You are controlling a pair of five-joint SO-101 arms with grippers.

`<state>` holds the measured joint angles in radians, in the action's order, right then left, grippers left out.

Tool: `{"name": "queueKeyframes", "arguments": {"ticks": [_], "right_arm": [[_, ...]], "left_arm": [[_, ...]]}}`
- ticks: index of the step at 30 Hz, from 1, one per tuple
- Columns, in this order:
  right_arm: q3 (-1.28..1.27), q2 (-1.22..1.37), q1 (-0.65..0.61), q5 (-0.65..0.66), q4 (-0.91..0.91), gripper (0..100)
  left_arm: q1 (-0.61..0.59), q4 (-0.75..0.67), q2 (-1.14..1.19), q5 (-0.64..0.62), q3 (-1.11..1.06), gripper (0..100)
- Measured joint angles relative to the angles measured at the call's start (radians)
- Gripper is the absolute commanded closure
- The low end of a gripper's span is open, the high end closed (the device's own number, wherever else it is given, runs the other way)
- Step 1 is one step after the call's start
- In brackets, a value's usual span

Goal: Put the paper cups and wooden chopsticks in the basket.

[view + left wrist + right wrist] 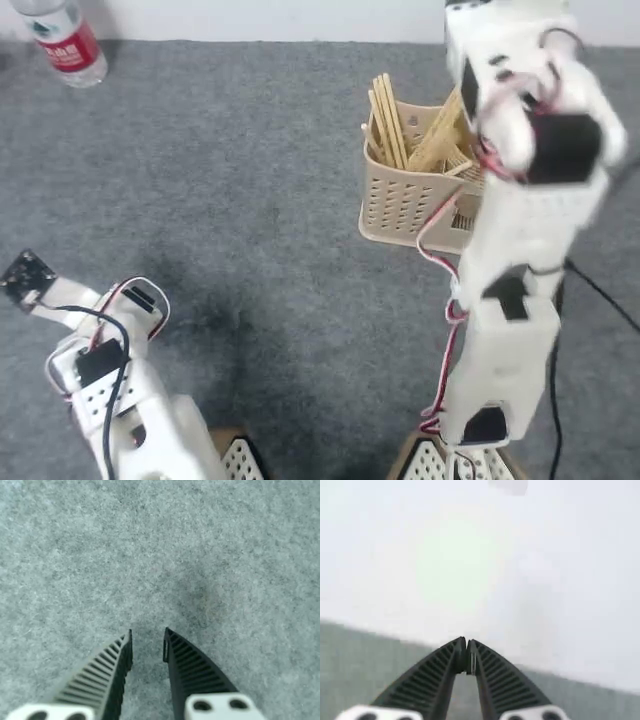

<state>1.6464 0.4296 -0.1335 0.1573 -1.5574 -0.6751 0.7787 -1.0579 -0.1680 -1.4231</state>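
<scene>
The right gripper [468, 656], held high, is pressed together and empty; the left gripper [148, 645] is slightly spread. Chopsticks [388, 115] stand in the basket [400, 205]; I'd say the cups are in it too.

Beige basket [405, 205] with wooden chopsticks [390, 125] upright inside, upper right of centre.
Grey carpet [250, 180]; plastic bottle [65, 40] upper left; folded arm [110, 390] lower left; raised arm [520, 250] right.
</scene>
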Motion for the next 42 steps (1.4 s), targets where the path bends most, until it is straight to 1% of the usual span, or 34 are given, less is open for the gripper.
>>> {"name": "queueKeyframes", "arguments": {"ticks": [3, 4, 6, 10, 11, 13, 17, 19, 23, 25, 29, 33, 39, 42], "right_arm": [[0.005, -0.011, 0.000, 0.000, -0.032, 84.6], [0.005, -0.009, 0.000, 0.000, -0.049, 83.8], [0.005, -0.003, 0.000, 0.000, -0.077, 86.3], [0.005, 0.049, 0.044, 0.000, -0.110, 98.9], [0.005, 0.057, 0.066, 0.000, -0.118, 99.5], [0.005, 0.066, 0.121, 0.000, -0.137, 97.3], [0.005, 0.068, 0.222, 0.017, -0.187, 96.3], [0.005, 0.071, 0.259, 0.061, -0.199, 93.6], [-0.054, 0.075, 0.351, 0.103, -0.199, 81.1], [-0.137, 0.069, 0.382, 0.106, -0.199, 79.8], [-0.393, -0.020, 0.387, 0.107, -0.199, 80.8], [-0.647, -0.166, 0.347, 0.110, -0.199, 80.6], [-0.790, -0.362, 0.235, 0.110, -0.199, 80.5], [-0.867, -0.397, 0.209, 0.110, -0.199, 80.5]], "left_arm": [[0.000, 0.000, 0.000, 0.000, 0.000, 91], [0.000, 0.000, 0.000, 0.000, 0.000, 91], [0.000, 0.000, 0.000, 0.000, 0.000, 91], [0.000, 0.000, 0.000, 0.000, 0.000, 91], [0.000, 0.000, 0.000, 0.000, 0.000, 91], [0.000, 0.000, 0.000, 0.000, 0.000, 91], [0.000, 0.000, 0.000, 0.000, 0.000, 91], [0.000, 0.000, 0.000, 0.000, 0.000, 91], [0.003, 0.000, 0.000, 0.000, 0.000, 91], [0.003, 0.000, 0.000, 0.000, 0.000, 91], [0.003, 0.000, 0.000, 0.000, 0.000, 91], [0.003, 0.000, 0.000, 0.000, 0.000, 91], [0.003, 0.000, 0.000, 0.000, 0.000, 91], [0.003, 0.000, 0.000, 0.000, 0.000, 91]]}}
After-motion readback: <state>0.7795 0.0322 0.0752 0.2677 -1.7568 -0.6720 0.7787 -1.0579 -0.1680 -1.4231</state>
